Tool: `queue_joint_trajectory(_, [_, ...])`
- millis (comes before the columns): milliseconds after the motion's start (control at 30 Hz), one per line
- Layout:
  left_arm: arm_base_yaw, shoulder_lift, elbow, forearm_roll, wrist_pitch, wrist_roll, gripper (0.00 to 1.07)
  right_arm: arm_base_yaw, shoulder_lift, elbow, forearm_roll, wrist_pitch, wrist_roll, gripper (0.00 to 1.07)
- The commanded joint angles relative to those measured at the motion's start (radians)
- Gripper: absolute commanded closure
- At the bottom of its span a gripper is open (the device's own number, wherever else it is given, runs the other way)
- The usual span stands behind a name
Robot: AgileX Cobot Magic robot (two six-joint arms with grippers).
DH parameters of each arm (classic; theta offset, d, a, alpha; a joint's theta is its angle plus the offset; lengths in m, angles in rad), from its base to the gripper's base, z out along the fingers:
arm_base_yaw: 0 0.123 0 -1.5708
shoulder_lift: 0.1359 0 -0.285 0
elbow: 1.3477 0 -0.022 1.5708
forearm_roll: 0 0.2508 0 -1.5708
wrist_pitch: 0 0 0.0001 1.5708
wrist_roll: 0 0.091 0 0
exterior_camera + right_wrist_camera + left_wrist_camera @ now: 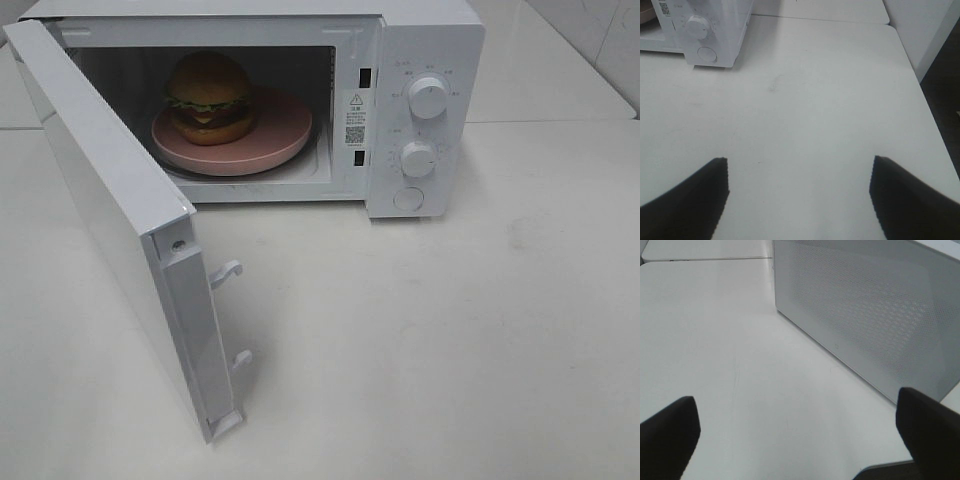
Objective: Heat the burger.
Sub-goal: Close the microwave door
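The burger (208, 97), with a golden-brown bun, green lettuce and dark patty, sits on a pink round plate (275, 135) inside the open white microwave (420, 60). Its door (120, 220) is swung wide toward the front left. Neither arm appears in the exterior high view. My left gripper (797, 430) is open above the bare table, facing the door's perforated outer face (865, 315). In the right wrist view my right gripper (799, 192) is open over the table, well away from the microwave's control panel (702, 30). Nothing lies between either pair of fingers.
Two dials (428, 97) and a round button (408, 198) are on the microwave's right panel. The white table (450, 330) spreads in front. Its right edge (935, 125) drops to a dark floor beside a white wall.
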Motion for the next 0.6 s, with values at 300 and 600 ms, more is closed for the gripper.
queue_joint_trajectory(300, [0.001,-0.005,0.0,-0.003,-0.014,0.002,0.06,-0.006,-0.032,0.003,0.001,-0.008,-0.008,0.31])
queue_joint_trajectory(600, [0.001,-0.004,0.0,-0.003,-0.014,0.002,0.06,-0.006,-0.032,0.003,0.001,-0.008,-0.008,0.31])
